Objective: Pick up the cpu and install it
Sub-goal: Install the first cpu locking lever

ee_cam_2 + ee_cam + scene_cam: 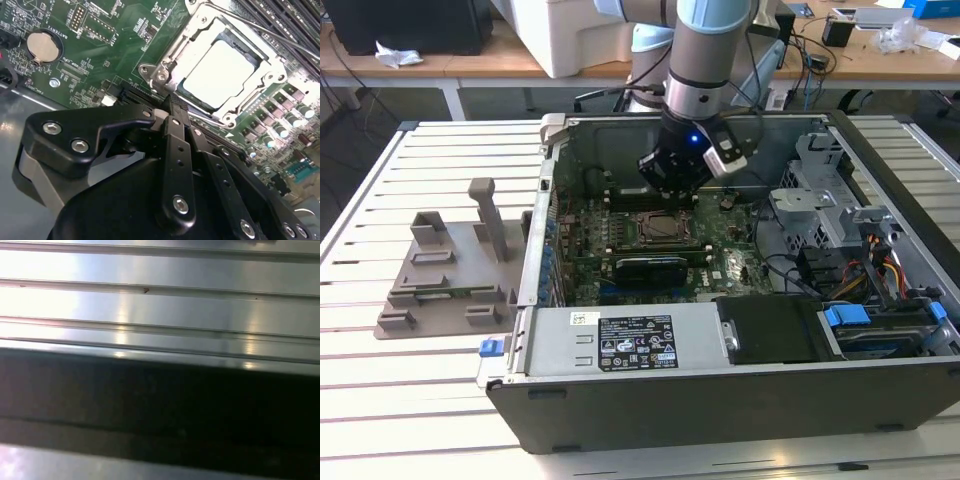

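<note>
One cpu (218,74) seated in motherboard (100,45) socket (print unreadable), jaws' state unclear above it.

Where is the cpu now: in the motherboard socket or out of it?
In the socket. The second wrist view shows the cpu lying flat inside the socket's metal frame, with the pincer just beside it, holding nothing.

Glossy metal cpu (220,73); matt black plastic pincer (172,112)
</note>
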Available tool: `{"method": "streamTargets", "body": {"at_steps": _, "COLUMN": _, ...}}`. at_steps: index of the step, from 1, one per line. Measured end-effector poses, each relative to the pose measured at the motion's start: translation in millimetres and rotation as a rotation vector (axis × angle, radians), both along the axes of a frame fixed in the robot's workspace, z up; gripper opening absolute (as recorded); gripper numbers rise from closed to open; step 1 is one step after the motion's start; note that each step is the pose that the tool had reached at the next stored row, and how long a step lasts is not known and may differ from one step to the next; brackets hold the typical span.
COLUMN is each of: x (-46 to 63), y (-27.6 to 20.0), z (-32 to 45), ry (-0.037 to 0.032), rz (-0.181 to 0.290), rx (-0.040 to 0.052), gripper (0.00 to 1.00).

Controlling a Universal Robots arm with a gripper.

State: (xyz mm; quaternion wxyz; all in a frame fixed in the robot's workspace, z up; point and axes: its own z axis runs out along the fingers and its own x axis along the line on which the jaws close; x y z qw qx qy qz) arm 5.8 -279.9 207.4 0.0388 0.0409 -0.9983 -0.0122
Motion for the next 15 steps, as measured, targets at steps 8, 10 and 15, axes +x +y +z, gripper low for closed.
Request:
{"method": "streamTargets", "body": {"at_steps": 8, "x": 0.6, "y": -3.4, "z": -3.0, "ry": 0.0002, "rz": -0.006, "rx": -0.001, "gripper": 0.11}}
{"method": "streamTargets", "body": {"at_steps": 10, "x": 0.7, "y": -3.6, "z": -3.5, "ry": 0.0003, "rz": -0.006, "rx": -0.0014, "gripper": 0.11}}
{"method": "streamTargets", "body": {"at_steps": 15, "x": 2.4, "y": -3.3, "z": -5.2, "ry": 0.0001, "rz": -0.008, "rx": -0.0008, "gripper": 0.11}}
